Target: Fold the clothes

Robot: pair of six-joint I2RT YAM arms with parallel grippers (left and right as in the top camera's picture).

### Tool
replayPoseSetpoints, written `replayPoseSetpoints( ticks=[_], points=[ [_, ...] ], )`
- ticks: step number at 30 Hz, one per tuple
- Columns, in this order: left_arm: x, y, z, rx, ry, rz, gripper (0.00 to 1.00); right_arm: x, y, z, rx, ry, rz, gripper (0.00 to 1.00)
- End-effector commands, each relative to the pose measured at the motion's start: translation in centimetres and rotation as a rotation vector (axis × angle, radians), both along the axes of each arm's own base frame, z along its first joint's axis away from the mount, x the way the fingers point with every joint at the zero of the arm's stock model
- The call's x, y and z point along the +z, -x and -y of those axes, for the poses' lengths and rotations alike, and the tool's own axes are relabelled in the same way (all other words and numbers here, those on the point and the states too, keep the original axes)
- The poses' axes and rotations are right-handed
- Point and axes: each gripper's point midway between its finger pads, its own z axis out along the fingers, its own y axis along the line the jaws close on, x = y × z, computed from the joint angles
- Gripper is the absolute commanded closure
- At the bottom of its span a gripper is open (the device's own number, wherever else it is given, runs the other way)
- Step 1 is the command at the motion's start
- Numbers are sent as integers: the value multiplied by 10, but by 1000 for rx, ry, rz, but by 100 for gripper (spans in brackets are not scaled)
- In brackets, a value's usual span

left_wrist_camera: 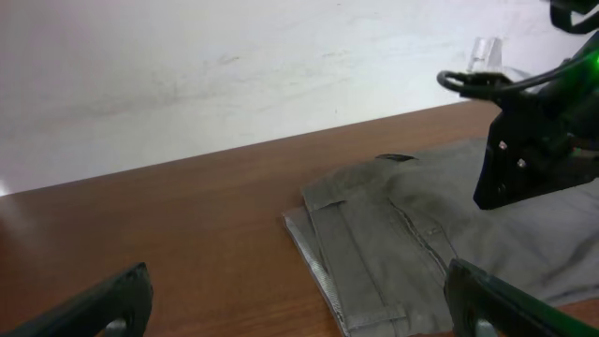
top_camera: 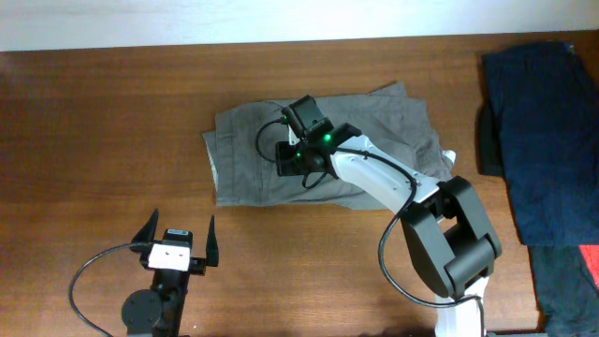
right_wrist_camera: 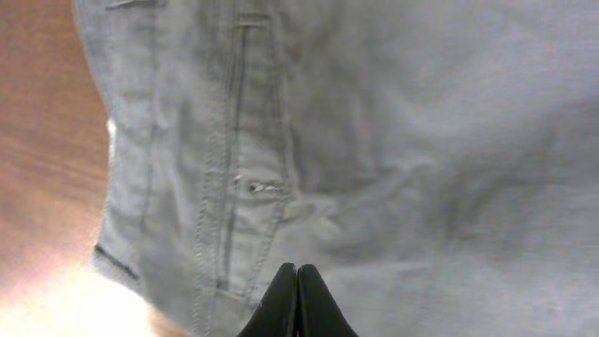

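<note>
Grey-khaki shorts (top_camera: 245, 150) lie folded flat, lightly wrinkled.

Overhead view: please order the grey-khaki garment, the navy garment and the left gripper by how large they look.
1. Grey-khaki garment and navy garment: similar area, and the frame edge cuts the navy one, so I do not rank them.
2. Left gripper: clearly smallest.

Brown wooden table (top_camera: 94, 140); white wall (left_wrist_camera: 187, 65) behind far table edge.

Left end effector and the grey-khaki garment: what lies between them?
Only bare wooden table lies between the left end effector and the grey-khaki garment; the overhead view shows it.
</note>
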Motion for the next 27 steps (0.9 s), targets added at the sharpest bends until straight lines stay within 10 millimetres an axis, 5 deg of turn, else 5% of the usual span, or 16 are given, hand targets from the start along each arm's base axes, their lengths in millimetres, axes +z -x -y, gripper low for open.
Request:
replayPoseSetpoints(
  ticks=[1, 6, 19, 27],
  points=[
    [-1, 0, 2, -15, -11, -1, 1, -34, 2, 2, -30, 27, -69, 96],
    [-1, 0, 2, -15, -11, -1, 1, -50, 12, -10, -21, -33, -154, 96],
    [-1, 0, 2, -15, -11, -1, 1, -49, 53, -54, -8, -78, -241, 96],
    [-1, 0, 2, -15, -11, -1, 1, -40, 52, -73, 26, -118, -195, 96]
  ],
)
